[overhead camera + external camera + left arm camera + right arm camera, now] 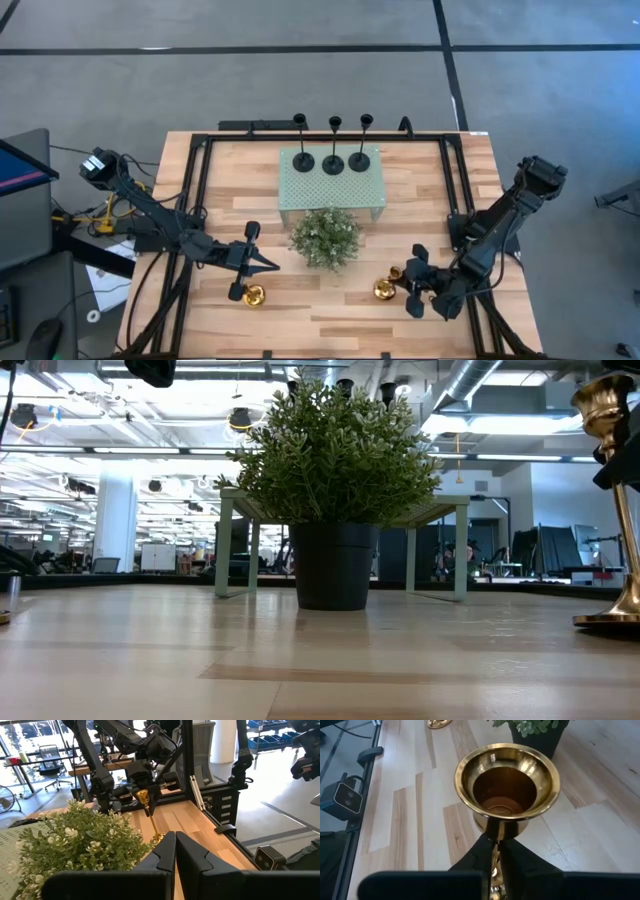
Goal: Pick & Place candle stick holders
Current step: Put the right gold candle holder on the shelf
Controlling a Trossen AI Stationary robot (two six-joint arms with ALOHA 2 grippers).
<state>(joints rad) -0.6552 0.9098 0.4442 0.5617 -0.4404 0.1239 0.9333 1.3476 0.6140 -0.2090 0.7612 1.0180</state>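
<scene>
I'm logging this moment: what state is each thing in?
Three black holders: upright on the green stand.
Right gold holder: upright, gripped by right hand.
Left gold holder: on table, free.
Left hand: shut, empty.

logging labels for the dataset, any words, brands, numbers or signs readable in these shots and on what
None can be read.
The three black candle stick holders, the two gold candle stick holders, the green perforated stand and the potted plant show no lettering.
Room signs behind the table are too blurred to read.
</scene>
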